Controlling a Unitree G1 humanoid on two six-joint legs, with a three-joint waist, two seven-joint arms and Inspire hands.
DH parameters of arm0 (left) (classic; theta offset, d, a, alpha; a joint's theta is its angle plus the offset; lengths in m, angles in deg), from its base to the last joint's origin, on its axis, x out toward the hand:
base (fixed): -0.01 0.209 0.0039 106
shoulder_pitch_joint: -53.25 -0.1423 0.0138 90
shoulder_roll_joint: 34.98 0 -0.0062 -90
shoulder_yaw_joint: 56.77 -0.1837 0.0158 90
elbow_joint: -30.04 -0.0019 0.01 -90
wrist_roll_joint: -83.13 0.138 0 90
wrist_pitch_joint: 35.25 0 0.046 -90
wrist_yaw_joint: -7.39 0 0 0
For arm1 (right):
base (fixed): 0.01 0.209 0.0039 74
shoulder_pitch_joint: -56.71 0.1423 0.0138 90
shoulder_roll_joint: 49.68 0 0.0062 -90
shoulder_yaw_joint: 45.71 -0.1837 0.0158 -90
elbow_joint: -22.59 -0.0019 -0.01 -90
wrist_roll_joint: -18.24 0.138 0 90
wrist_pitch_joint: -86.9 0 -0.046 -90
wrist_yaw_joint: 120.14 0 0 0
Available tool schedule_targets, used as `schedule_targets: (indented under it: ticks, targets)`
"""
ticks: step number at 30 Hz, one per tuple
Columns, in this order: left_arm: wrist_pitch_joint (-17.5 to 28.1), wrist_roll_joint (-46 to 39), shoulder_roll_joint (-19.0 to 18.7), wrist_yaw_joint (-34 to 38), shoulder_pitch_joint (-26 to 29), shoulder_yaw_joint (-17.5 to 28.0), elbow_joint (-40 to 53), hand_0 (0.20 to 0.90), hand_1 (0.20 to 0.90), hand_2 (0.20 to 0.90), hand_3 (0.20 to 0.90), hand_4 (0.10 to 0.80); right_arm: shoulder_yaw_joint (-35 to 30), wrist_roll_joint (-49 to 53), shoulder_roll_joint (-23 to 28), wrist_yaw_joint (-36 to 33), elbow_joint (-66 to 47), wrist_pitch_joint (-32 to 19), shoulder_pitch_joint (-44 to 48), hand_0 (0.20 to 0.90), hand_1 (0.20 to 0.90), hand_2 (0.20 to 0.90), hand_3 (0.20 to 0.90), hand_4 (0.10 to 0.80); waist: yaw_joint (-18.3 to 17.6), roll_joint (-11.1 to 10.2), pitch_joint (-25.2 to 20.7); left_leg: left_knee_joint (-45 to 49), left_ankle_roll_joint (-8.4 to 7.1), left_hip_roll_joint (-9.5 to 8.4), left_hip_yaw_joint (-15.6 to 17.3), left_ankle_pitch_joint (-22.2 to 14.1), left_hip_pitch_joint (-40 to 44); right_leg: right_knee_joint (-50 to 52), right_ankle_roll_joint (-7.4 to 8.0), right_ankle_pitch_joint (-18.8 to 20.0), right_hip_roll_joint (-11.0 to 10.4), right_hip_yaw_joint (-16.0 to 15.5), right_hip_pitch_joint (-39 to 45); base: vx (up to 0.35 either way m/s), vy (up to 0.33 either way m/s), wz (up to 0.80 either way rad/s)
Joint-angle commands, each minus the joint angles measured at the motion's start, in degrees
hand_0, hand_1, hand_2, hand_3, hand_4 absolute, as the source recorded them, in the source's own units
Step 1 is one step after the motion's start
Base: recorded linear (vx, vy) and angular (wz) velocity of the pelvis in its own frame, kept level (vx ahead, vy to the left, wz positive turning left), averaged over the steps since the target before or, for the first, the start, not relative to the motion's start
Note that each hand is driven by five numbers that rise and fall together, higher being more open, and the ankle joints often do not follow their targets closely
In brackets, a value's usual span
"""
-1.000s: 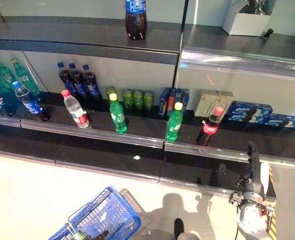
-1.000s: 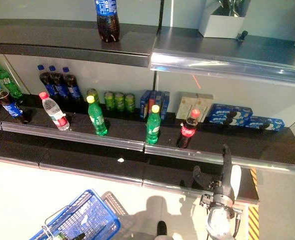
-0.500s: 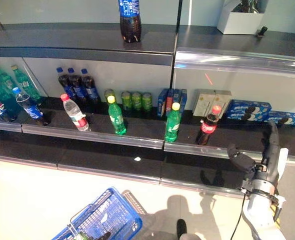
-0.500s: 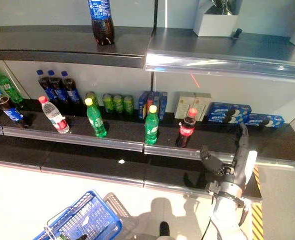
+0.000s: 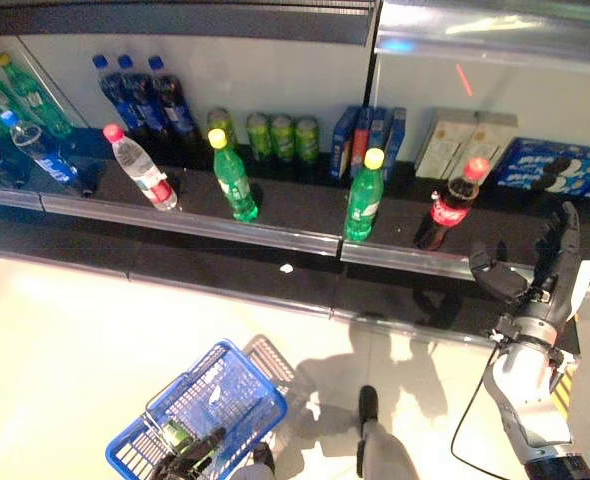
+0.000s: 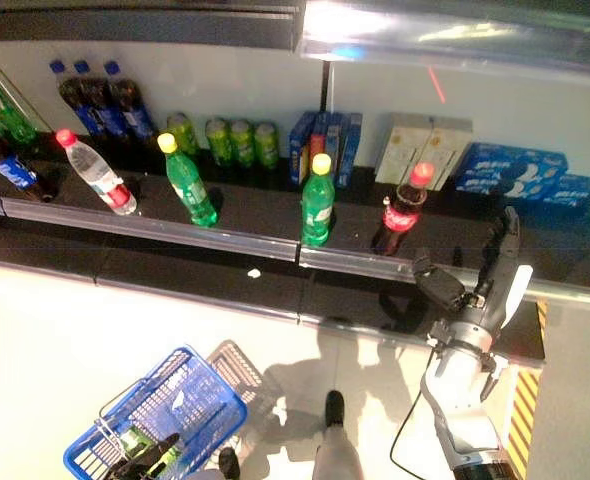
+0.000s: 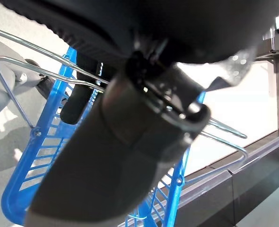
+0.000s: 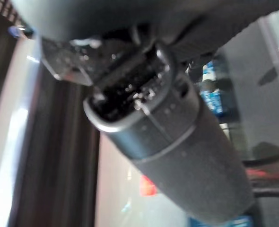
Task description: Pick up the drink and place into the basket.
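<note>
My right hand (image 5: 535, 285) is raised in front of the shelf (image 5: 275, 225), fingers straight and spread from the thumb, holding nothing; it sits just to the right of the cola bottle (image 5: 447, 205) with the red cap, near it but not touching. That bottle stands upright near the shelf's front edge, with a green bottle (image 5: 363, 197) to its left and boxes behind. I judge it the drink closest to hand. It looks full, so I expect some weight; the plastic wall should be smooth and a little yielding, likely to slip if I pinch the narrow neck. I would take it around the labelled middle, thumb on one side and fingers wrapped on the other. My left hand (image 6: 145, 459) is down at the blue basket (image 5: 200, 415) on the floor, fingers curled round its wire handle (image 7: 49, 75); something green already lies inside.
</note>
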Motion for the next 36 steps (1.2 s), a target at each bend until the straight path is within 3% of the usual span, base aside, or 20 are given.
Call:
schedule_targets:
  ticks: [1,15,36]
  targets:
    - [2.5,-3.0,2.0,-4.7,-1.9,-2.9,1.8,0.300,0.300,0.300,0.200,0.100,-4.9,-1.3,3.6,-1.9,-4.1,-6.1,6.0,0.900,0.900,0.900,0.900,0.800,0.3,-0.2,1.5,7.9,2.85,-0.07,-4.7,0.4,-9.0,14.6,-0.10,-12.9,-1.9,-3.1,-1.5,-0.138,-0.032,0.03]
    - [1.3,-5.5,2.9,-4.4,0.7,-5.0,5.1,0.300,0.300,0.300,0.200,0.100,-3.8,-5.6,5.3,-4.8,-1.7,-1.6,17.4,0.900,0.900,0.900,0.900,0.800,0.2,3.6,6.6,8.9,3.04,-1.64,-5.9,2.1,-14.6,17.0,-1.40,-13.1,-1.6,-2.5,-7.7,-0.064,0.017,0.01]
    - [-2.1,-4.3,2.0,-1.2,2.0,-8.2,14.2,0.300,0.300,0.300,0.200,0.100,-4.9,-2.3,8.4,-5.2,-0.6,2.4,29.8,0.900,0.900,0.900,0.900,0.800,2.5,5.5,11.3,11.5,3.29,-2.70,-7.0,3.2,-20.8,20.4,-1.88,-13.0,-1.7,-3.0,-13.5,-0.013,-0.004,0.01]
